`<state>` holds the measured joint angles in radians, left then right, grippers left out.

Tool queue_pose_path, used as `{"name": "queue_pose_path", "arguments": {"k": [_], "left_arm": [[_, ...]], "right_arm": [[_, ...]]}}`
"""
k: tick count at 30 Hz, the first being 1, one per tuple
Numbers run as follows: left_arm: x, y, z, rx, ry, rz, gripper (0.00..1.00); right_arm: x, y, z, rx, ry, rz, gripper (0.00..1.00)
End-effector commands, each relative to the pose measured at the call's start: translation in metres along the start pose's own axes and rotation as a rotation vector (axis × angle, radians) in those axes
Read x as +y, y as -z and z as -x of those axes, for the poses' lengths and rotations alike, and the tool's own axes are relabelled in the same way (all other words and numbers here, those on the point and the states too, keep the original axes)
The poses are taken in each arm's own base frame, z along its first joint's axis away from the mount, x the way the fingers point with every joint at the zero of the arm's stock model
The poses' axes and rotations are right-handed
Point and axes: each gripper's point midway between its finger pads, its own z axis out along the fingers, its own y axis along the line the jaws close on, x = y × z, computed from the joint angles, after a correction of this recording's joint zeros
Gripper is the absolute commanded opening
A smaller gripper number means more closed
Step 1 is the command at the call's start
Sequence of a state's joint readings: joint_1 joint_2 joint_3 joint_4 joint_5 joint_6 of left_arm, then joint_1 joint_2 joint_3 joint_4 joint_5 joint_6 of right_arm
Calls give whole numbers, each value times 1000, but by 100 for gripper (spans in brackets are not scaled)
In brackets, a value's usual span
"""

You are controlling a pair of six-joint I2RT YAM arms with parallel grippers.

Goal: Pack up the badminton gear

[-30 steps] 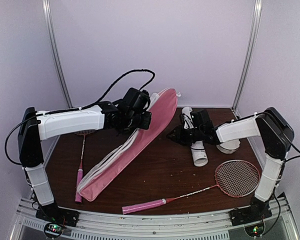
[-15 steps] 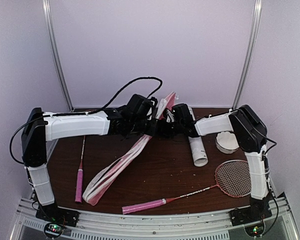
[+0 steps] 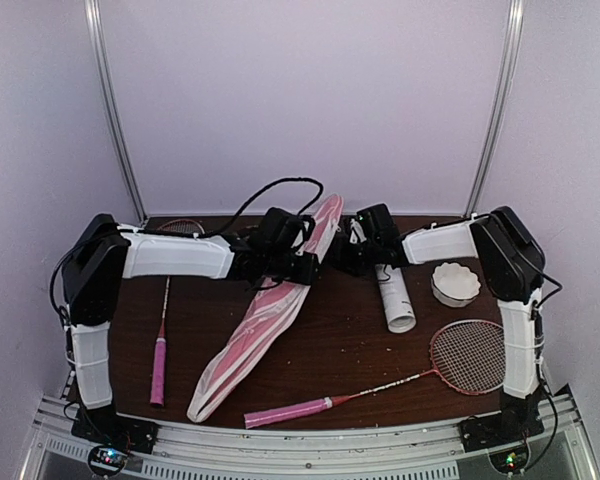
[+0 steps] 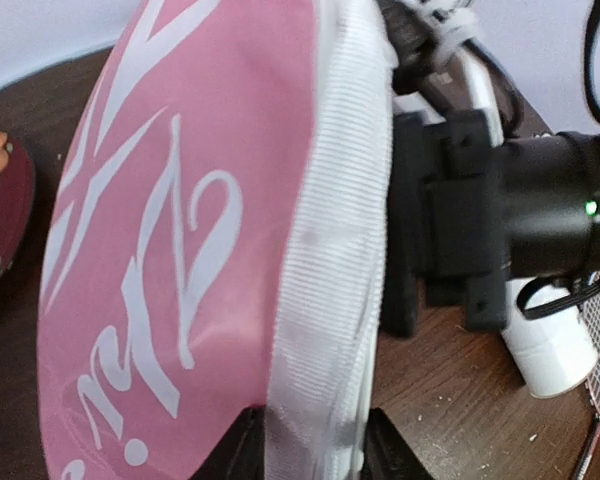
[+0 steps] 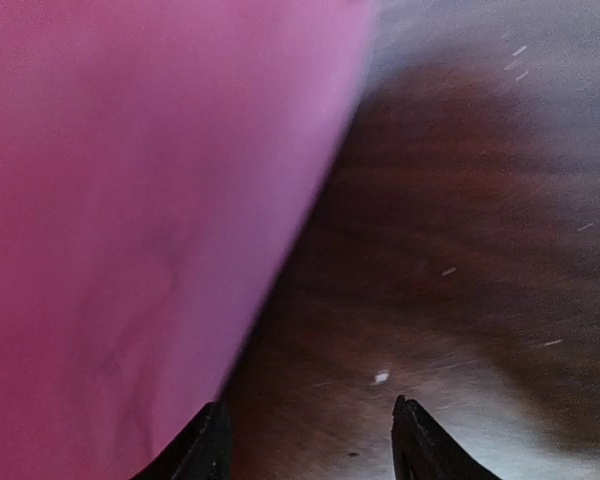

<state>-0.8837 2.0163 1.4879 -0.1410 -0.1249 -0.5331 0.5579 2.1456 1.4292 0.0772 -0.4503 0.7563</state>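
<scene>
The bag (image 3: pixel 265 320) slants on edge from centre to lower left, its white rim loose between the left gripper's opening fingers. The right gripper (image 5: pixel 308 405), jaws apart and empty beside it, should pinch the opposite rim and spread the mouth.

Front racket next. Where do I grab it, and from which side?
I'd take the pink handle of the front racket, from straight above, fingers across it. It lies flat; the handle is its thickest part, the shaft thin, the head wide.
</scene>
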Motion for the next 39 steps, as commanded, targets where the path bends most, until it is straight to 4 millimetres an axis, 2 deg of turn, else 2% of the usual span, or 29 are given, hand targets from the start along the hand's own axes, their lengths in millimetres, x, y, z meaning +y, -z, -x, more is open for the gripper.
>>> {"name": "queue_pose_path", "arguments": {"k": [1,2,5,7,10,12,19,22,24,28,30,33,36,39], "left_arm": [[-9,13,20,-65,59,-216,42],[-10,20,24,-77,46,-241,47],[4,42,26,-82,16,-208,58],[20,53,22,-56,-1,-163,61],[41,68,4,17,-65,-88,61],[54,78,-16,89,-120,-32,60],[73,97,-71,295,-214,10,60],[76,98,-96,371,-242,7,60],[76,94,-112,413,-259,6,60],[65,84,-139,492,-309,-15,52],[59,76,-149,523,-327,-26,46],[55,66,-155,546,-323,-36,36],[50,63,-148,525,-312,-52,29],[46,62,-140,506,-327,-52,25]], "right_arm": [[-1,30,27,-63,70,-82,57],[-3,33,29,-66,74,-94,57],[-7,43,30,-77,88,-122,57],[-5,49,29,-81,92,-118,57],[0,58,27,-78,104,-101,57],[5,64,26,-81,118,-82,56],[3,72,26,-87,126,-77,56],[-8,75,36,-98,90,-87,56],[-3,79,49,-137,77,-52,56],[4,80,58,-124,99,-62,57],[1,85,63,-134,107,-91,57],[3,92,65,-144,121,-96,57],[11,98,60,-132,128,-66,57],[17,105,48,-124,125,-37,57]]}}
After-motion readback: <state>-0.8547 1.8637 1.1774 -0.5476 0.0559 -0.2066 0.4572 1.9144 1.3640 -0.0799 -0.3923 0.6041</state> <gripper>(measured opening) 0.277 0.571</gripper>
